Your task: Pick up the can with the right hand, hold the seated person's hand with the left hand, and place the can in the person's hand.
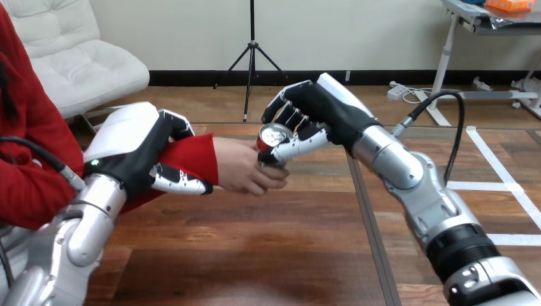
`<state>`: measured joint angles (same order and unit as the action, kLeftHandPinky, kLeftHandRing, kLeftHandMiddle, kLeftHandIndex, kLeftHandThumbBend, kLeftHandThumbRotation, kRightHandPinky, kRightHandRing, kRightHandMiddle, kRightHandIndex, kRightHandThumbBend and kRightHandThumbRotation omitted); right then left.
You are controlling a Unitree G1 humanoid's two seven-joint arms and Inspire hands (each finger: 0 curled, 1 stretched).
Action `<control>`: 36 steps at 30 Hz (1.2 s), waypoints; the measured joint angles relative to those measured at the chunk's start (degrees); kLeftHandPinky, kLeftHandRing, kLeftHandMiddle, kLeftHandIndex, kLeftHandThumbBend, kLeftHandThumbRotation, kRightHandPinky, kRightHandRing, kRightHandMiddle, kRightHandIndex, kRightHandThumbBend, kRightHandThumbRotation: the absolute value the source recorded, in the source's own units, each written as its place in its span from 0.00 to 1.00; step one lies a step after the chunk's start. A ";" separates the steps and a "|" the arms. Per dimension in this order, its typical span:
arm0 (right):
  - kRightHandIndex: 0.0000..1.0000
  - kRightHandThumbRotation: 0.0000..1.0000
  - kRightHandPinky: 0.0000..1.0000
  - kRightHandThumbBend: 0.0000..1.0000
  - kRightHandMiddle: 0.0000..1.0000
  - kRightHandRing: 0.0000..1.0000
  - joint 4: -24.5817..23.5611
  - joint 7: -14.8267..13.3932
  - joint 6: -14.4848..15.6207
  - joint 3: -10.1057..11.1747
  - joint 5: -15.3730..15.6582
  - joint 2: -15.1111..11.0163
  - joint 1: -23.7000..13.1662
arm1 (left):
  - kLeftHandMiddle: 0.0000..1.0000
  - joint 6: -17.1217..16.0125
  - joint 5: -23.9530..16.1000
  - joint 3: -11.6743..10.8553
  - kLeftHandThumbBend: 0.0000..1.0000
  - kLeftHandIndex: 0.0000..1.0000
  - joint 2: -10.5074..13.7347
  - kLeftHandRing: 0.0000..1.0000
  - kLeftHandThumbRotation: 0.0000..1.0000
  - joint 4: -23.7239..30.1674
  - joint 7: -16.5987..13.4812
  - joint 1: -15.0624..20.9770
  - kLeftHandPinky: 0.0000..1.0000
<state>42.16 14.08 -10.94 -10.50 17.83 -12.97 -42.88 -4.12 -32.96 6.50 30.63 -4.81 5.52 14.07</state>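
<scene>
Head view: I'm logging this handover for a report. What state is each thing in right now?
can: upright, off the table, gripped from both sides.
right hand: partly open, fingers and thumb curled round the can.
left hand: shut, thumb over and fingers under the person's wrist.
person's hand: raised over the table, fingers cupped round the can's lower part.

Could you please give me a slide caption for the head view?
Left hand grips the person's forearm; right hand holds the can against the person's hand.
</scene>
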 measured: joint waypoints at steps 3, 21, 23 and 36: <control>0.69 0.74 0.56 0.91 0.68 0.65 -1.33 0.68 -0.03 0.01 -0.35 -0.46 0.47 | 0.78 -0.87 1.26 -0.62 1.00 0.80 -0.07 0.77 0.67 0.67 -0.03 -0.42 0.75; 0.80 0.99 0.66 0.97 0.79 0.76 -6.79 1.65 -3.27 1.18 -4.86 -1.04 6.42 | 0.83 -5.97 6.54 -2.85 1.00 0.82 -1.23 0.83 0.81 4.97 -1.70 -5.19 0.70; 0.83 1.00 0.68 1.00 0.82 0.79 -8.17 2.09 -3.46 2.17 -6.84 -1.06 11.06 | 0.84 -7.01 8.48 -3.15 1.00 0.82 -2.39 0.83 0.79 6.30 -1.52 -8.98 0.68; 0.89 1.00 0.80 0.94 0.90 0.90 -13.69 2.64 -8.99 3.88 -11.05 -1.20 19.01 | 0.90 -7.62 10.11 -2.99 1.00 0.89 -2.80 0.89 0.81 9.62 -0.35 -14.11 0.76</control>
<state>28.46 16.73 -19.93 -6.62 6.78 -14.17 -23.88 -11.74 -22.85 3.51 27.82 4.81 5.16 -0.05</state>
